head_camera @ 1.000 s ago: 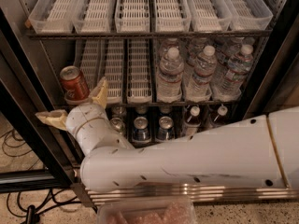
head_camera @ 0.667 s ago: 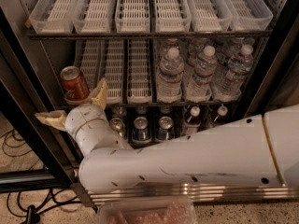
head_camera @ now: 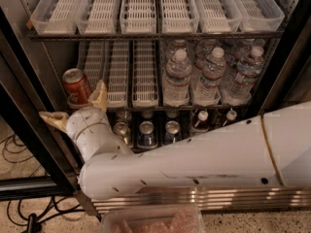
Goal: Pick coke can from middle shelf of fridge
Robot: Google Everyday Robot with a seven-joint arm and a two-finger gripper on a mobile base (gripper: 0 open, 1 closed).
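The red coke can (head_camera: 77, 85) stands at the far left of the middle shelf (head_camera: 144, 74) of the fridge (head_camera: 289, 57), in the front of its slotted lane tray. My gripper (head_camera: 77, 107) is open just in front of and below the can. One tan finger (head_camera: 99, 96) is close by the can's right side. The other finger (head_camera: 53, 118) points out to the lower left, outside the shelf edge. The can stands upright and is not held. My white arm (head_camera: 194, 159) crosses the lower part of the view.
Several water bottles (head_camera: 209, 74) fill the right of the middle shelf. Bare white trays (head_camera: 146, 8) line the top shelf. Silver cans (head_camera: 146, 132) and small bottles (head_camera: 200, 120) sit on the lowest shelf. The dark door frame (head_camera: 29, 130) is at left, with cables (head_camera: 19, 149) on the floor.
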